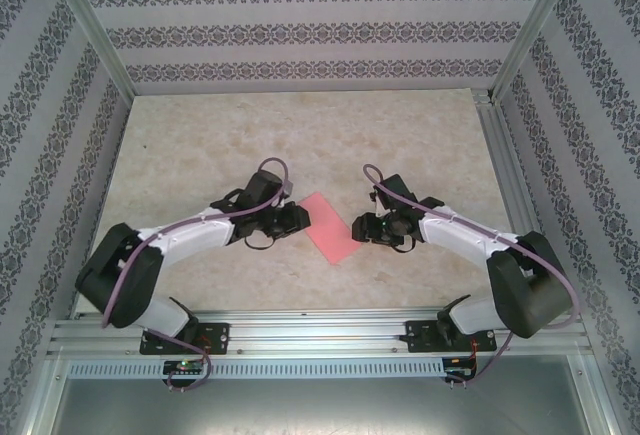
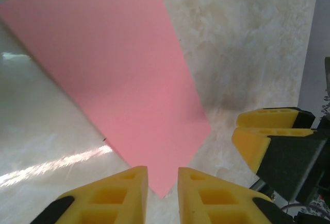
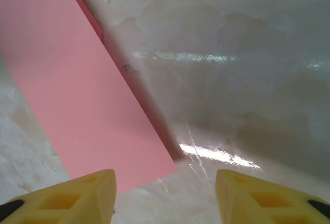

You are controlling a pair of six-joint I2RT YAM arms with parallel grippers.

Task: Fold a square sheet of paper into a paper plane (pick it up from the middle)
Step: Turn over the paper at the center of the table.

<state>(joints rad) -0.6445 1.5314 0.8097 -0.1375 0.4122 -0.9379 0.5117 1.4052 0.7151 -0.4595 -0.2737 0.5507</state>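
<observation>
Sheet of paper (image 1: 330, 227): pink-red, lies flat on the table, shaped as a long rectangle, not a square.
Sheet layers: in the right wrist view a darker second edge shows along one long side, so it appears folded over on itself.
Sheet position: near the middle of the table's near half, set diagonally, between the two grippers.
Left gripper (image 1: 293, 218): just beside the sheet's left edge; its yellow fingers (image 2: 116, 195) stand a narrow gap apart, released, with one sheet corner lying under that gap.
Right gripper (image 1: 360, 228): just beside the sheet's right edge; its fingers (image 3: 85, 193) are spread wide, released, gripping nothing; one finger sits at the sheet's near end.
Table (image 1: 300, 135): pale, marbled, glossy surface.
Enclosure walls (image 1: 300, 35): patterned stripes on three sides.
</observation>
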